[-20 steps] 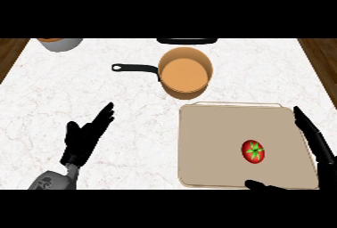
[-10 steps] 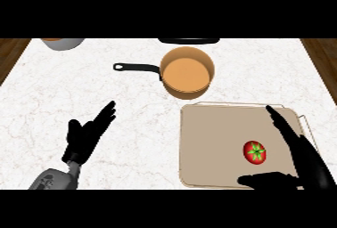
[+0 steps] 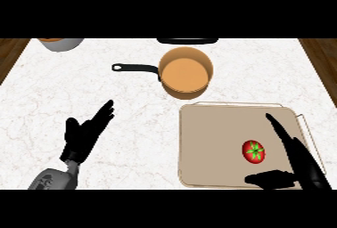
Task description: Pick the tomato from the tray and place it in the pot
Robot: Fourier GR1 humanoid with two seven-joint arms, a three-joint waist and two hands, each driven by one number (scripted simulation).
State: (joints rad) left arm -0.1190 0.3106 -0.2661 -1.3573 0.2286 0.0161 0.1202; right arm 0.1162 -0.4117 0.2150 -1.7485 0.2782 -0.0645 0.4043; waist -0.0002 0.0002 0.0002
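the counter [image 3: 99,98] in front of me is white marble with faint grey-brown veins, and it fills nearly all i can see. at its far left corner sits a grey bowl [image 3: 60,43], cut off by the top of my view. only its near rim and wall show, with a sliver of orange-brown inside that i cannot name. further right along the far edge lies a flat black thing [image 3: 187,41], rounded at its ends and also cut off; i cannot tell what it is. the bowl and the black thing are well apart. past the counter's left and right sides, dark brown wood [image 3: 12,51] shows in the far corners.
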